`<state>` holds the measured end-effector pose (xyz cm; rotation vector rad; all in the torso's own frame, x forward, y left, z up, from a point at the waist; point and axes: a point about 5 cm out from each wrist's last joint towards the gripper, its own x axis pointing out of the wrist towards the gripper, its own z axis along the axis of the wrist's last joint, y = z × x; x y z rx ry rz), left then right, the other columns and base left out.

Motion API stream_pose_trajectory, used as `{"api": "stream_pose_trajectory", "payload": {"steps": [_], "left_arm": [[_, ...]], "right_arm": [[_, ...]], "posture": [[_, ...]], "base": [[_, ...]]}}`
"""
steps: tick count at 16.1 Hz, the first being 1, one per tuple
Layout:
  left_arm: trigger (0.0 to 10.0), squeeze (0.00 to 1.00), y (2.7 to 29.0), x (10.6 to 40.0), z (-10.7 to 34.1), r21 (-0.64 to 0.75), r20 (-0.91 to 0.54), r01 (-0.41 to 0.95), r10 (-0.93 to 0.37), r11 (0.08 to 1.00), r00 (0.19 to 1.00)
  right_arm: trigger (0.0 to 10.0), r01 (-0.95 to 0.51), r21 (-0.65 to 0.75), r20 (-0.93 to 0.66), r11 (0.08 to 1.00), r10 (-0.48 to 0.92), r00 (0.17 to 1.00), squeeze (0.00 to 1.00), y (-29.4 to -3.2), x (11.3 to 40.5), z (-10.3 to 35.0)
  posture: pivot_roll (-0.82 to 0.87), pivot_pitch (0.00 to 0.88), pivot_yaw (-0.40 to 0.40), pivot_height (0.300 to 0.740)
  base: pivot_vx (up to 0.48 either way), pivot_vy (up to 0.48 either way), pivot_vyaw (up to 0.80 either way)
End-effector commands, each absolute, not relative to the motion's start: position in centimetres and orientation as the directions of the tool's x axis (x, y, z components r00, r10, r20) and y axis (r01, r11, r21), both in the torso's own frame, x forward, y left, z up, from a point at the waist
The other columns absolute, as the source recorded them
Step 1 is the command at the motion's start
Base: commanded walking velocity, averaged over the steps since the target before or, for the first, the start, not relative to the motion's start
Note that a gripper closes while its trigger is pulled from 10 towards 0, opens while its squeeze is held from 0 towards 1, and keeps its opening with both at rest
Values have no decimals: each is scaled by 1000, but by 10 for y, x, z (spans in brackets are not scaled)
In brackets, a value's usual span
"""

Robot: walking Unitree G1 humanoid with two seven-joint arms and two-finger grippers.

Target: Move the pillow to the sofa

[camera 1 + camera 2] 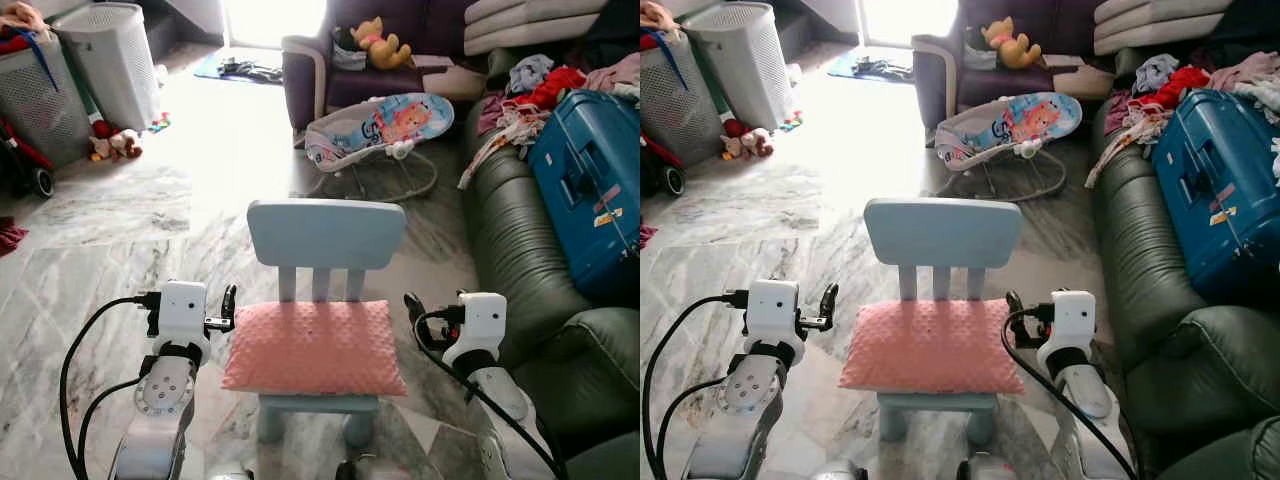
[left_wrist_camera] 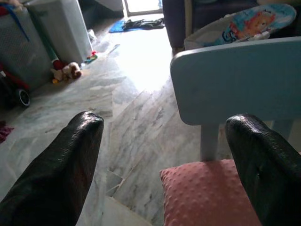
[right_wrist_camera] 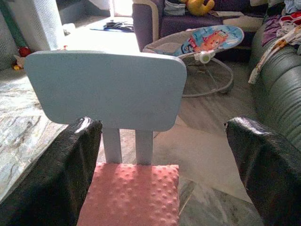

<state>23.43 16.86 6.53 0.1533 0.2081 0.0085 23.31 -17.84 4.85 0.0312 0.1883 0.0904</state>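
A pink dotted pillow (image 1: 314, 347) lies flat on the seat of a small light-blue chair (image 1: 325, 233) right in front of me. My left gripper (image 1: 228, 305) hovers just off the pillow's left edge, open, with nothing between its fingers (image 2: 70, 160). My right gripper (image 1: 412, 306) hangs off the pillow's right edge, open too, fingers (image 3: 268, 160) spread wide and holding nothing. The dark green leather sofa (image 1: 520, 250) runs along the right side, close to the right arm. In both wrist views the pillow (image 3: 131, 193) and chair back (image 2: 240, 80) sit close ahead.
A blue suitcase (image 1: 590, 190) and heaped clothes (image 1: 530, 95) cover the sofa's far seats. A baby bouncer (image 1: 385, 130) stands behind the chair, a purple armchair (image 1: 350, 60) with a soft toy beyond. Laundry baskets (image 1: 105, 60) stand far left on the marble floor (image 1: 120, 230).
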Motion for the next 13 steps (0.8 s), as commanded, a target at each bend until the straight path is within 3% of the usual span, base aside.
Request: {"api": "stream_pose_trajectory", "payload": {"steps": [1, 6, 13], "left_arm": [[10000, 0, 169, 234, 69, 162, -198, 15, 17, 987, 980], [10000, 0, 169, 233, 71, 163, -199, 17, 16, 987, 980], [10000, 0, 169, 236, 73, 162, -186, 12, 19, 987, 982]], "right_arm": [[10000, -89, 45, -185, 995, 96, 978, 0, -178, 232, 50], [10000, -90, 52, -183, 995, 98, 978, 0, -177, 231, 52], [10000, -86, 54, -179, 995, 95, 979, 0, -177, 233, 53]], "posture": [[-2, 0, -12, 690], [-2, 0, -13, 626], [-1, 0, -14, 626]], "base": [[0, 0, 0], [0, 0, 0], [0, 0, 0]]}}
